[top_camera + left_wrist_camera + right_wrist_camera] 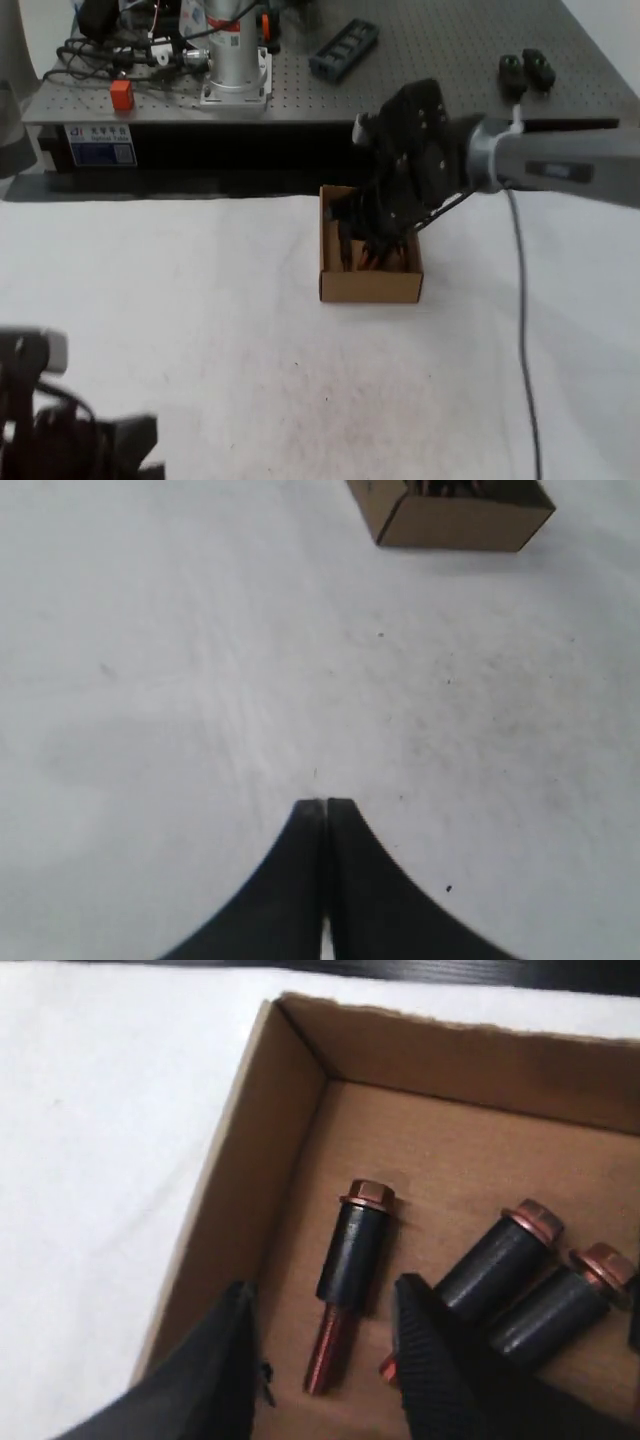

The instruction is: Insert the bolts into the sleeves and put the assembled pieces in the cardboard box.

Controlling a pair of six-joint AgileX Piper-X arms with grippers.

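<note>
1. My right claw [325, 1295] hangs just inside the cardboard box [228, 1195], its two fingers standing well apart and gripping nothing.
2. Between those fingers, down on the box floor, lies an assembled piece [357, 1242]: a copper-headed bolt pushed through a black sleeve, with the thread sticking out of the far end. I judge it delivered, since neither finger appears to touch it.
3. Beside it lie two more assembled pieces [498, 1257], side by side and touching each other, heads pointing the same way. A red tip shows just by one of my fingers; I cannot tell what it belongs to.
4. My left claw [325, 806] is pressed fully together with nothing between its fingers, and hovers over the white cloth [180, 680], well apart from the box [450, 522].
5. From the high view my right arm [560, 165] bends down into the box [370, 286], which sits on the cloth near the far edge.
6. At least three pieces are assembled and boxed. The only bolts and sleeves I can find are in the box, so I judge the job at or near its end; what remains is to lift my right claw out.
</note>
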